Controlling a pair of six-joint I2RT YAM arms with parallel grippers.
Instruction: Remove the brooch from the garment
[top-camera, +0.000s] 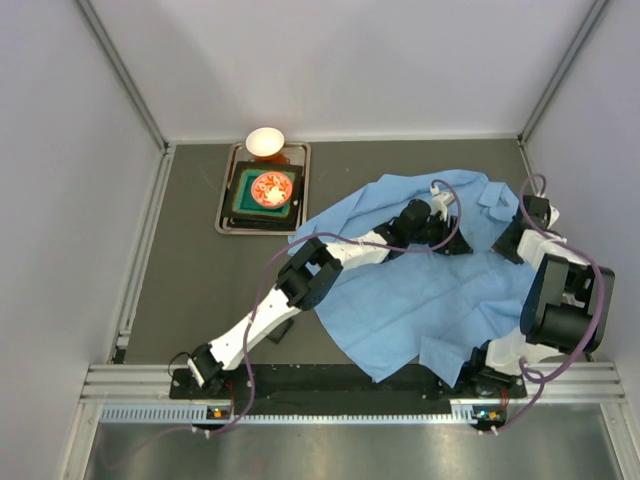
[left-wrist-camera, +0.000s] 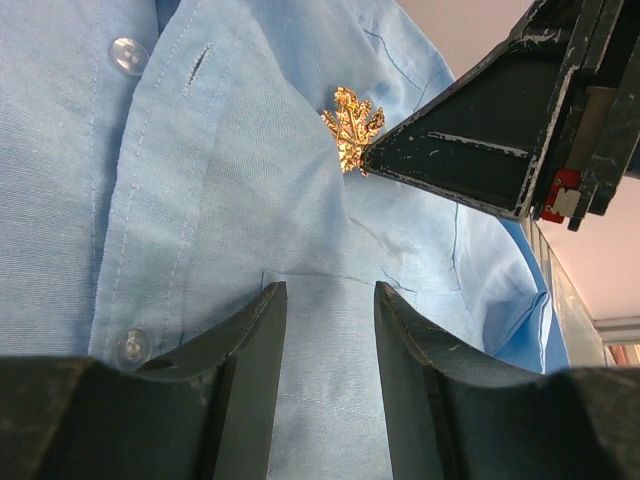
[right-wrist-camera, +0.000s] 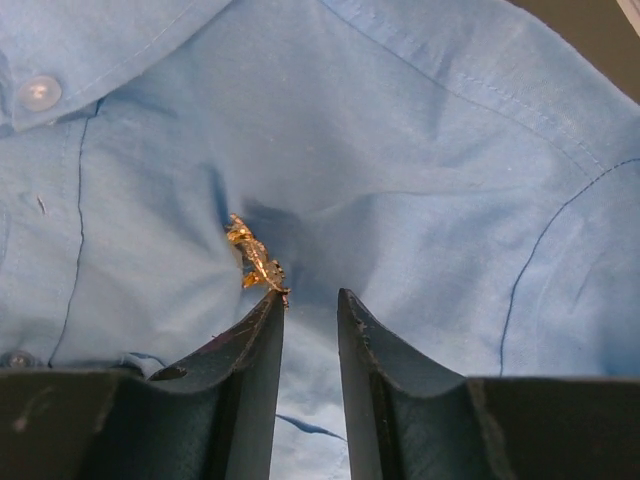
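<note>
Brooch (left-wrist-camera: 351, 128), gold and leaf-shaped with jagged points, is pinned to the shirt (top-camera: 420, 300) on a raised fold of cloth near the button placket. The left wrist view shows its broad face, with the narrow end pointing down. The right wrist view shows it almost edge-on, its long axis running from upper left to lower right.

The right end effector (right-wrist-camera: 312, 295) is only narrowly parted, with a slim gap and nothing held in it. The tip of the finger (right-wrist-camera: 262, 330) on the left of that view touches the brooch's lower end. The other finger stands just beside it over bare cloth. From the left wrist, its dark wedge tip meets the brooch's right edge.

The left end effector (left-wrist-camera: 330, 290) is parted a little wider, over plain blue cloth below the brooch, and grips nothing. Whether its tips press the cloth cannot be told. A clear button (left-wrist-camera: 130, 55) and a buttonhole (left-wrist-camera: 200, 62) lie on the placket to the left.

From above, the shirt lies crumpled on the right half of the dark counter (top-camera: 200, 290), with both arms reaching over its upper part. The brooch is too small to pick out there. A tray (top-camera: 228, 215) at the back left holds a dark green square box (top-camera: 243, 200) with a round red-orange thing on it. A pale bowl (top-camera: 265, 142) sits on the back end of the tray.
</note>
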